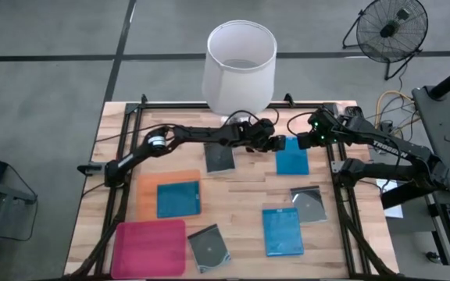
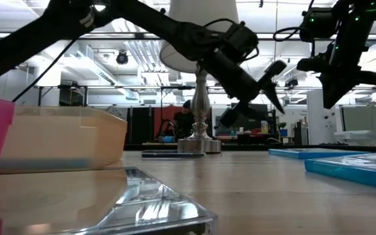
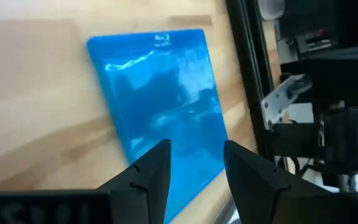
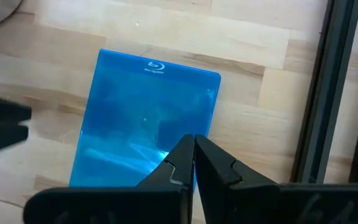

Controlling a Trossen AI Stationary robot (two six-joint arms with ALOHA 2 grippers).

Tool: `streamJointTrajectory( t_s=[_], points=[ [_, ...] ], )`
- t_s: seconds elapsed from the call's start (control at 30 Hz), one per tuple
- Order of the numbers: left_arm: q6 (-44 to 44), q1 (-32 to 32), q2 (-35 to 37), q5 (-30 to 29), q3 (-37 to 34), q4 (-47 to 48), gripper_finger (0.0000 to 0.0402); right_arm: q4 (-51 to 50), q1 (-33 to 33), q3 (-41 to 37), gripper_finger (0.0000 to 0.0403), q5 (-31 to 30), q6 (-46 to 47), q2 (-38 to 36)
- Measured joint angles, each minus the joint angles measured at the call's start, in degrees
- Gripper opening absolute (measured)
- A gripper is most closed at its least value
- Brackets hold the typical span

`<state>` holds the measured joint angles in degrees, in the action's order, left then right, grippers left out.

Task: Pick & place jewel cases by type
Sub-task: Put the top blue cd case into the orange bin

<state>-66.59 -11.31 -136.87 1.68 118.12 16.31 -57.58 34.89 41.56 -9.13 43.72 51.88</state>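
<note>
Partly, the lampshade [image 1: 241, 66] hides the table's [image 1: 248, 195] far edge.

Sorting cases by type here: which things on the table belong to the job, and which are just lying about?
Job:
blue cases
dark disc cases
orange tray
pink tray
left gripper, open
right gripper, shut

Lying about:
white lamp

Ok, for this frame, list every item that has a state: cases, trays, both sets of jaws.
Left gripper: jaws open, above the bright blue plastic case by the lamp, holding nothing.
Right gripper: jaws shut, empty, above the same case.
Flat orange tray: holds one blue case.
Flat magenta-pink tray: empty.
Third blue case: flat on table.
Three dark transparent disc cases: flat on table.
</note>
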Motion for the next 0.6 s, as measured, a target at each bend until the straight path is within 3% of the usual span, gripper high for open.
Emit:
streamJointTrajectory(
  t_s=[0.2, 0.6],
  points=[
    [0.16, 0.59, -2.39, 0.54, 4.14, 5.62, 0.0131, 0.07, 0.00, 0.00, 0.0008, -0.02, -0.24, -0.02],
    [-2.55, 3.74, -2.50, 0.69, 3.48, 7.63, 0.0131, 0.50, 0.00, 0.00, 0.0008, 0.00, -0.44, -0.02]
  ],
)
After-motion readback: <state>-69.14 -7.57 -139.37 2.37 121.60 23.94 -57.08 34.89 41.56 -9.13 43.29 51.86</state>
